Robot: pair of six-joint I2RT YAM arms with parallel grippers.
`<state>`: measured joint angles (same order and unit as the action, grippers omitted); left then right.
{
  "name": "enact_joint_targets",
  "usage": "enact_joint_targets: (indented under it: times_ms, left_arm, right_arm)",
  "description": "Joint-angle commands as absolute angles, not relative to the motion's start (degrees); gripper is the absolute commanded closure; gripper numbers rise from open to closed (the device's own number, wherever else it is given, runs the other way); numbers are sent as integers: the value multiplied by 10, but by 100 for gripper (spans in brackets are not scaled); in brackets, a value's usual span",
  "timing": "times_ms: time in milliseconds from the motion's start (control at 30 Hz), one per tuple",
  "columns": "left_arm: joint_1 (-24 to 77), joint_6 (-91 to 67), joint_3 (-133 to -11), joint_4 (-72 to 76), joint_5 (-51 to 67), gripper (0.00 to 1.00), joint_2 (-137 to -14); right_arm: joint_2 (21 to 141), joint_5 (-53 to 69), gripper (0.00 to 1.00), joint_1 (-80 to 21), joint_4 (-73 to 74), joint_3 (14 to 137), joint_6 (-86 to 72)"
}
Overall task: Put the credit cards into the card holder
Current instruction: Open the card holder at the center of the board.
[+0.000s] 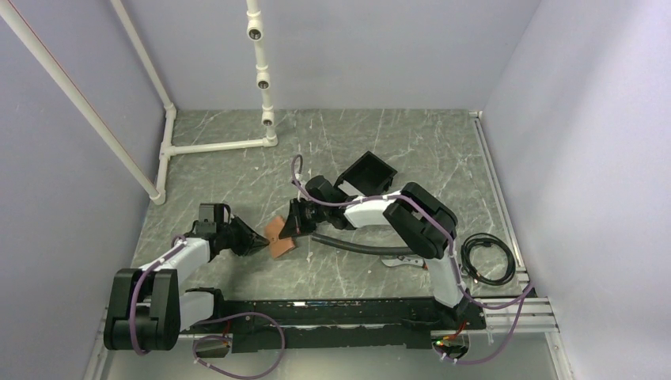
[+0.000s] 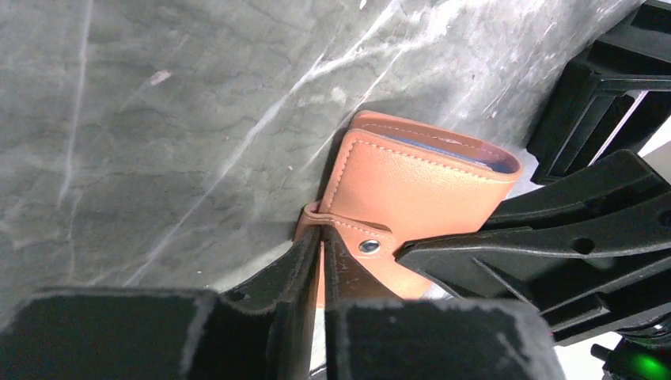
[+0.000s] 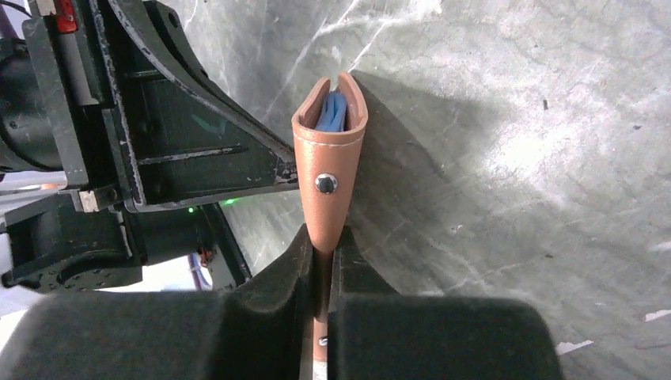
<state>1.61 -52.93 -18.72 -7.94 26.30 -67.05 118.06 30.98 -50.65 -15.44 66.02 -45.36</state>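
Grey veined stone makes up the table (image 1: 411, 150), walled in pale lilac. A white pipe frame (image 1: 214, 147) stands at 11 o'clock from the centre. A black box (image 1: 365, 172) lies open at 1 o'clock, and a coiled black cable (image 1: 487, 258) lies at 3 o'clock near the right wall.

The two arms meet at the middle. The left hand (image 1: 257, 237) comes in from 9 o'clock, with its fingers pressed together on the holder's lower edge, beside a snap stud. The right hand (image 1: 294, 226) comes in from 2 o'clock and pinches the opposite edge, its fingers tight on the leather just below a rivet.

The tan leather holder (image 1: 278, 236) sits between the hands, folded nearly shut and turned on edge, with its open mouth in view of the right wrist camera. Whether it touches the table cannot be told.

Blue cards (image 3: 332, 111) sit inside the fold, and only their edges show at the mouth.
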Motion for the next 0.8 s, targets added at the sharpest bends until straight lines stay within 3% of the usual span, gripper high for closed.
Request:
enact_joint_targets:
  times_ms: [0, 100, 167, 400, 600, 767]
  left_arm:
    - [25, -504, -184, -83, 262, 73, -655]
    - [37, -491, -203, -126, 260, 54, -599]
    - [54, -488, -226, -177, 228, 48, -567]
    - [123, -530, -275, -241, 105, 66, -569]
    - [181, -544, -309, -205, 56, 64, -655]
    - [218, -551, -325, -183, 19, 57, -702]
  right_arm:
    - [1153, 305, 100, -514, -197, 655, -436]
    - [1133, 253, 100, -522, -147, 659, -384]
    - [1125, 207, 100, -530, -108, 671, -356]
    - [1113, 161, 100, -544, -95, 670, -354]
    - [1107, 170, 100, -547, -102, 664, -356]
    - [1108, 202, 100, -547, -119, 662, -359]
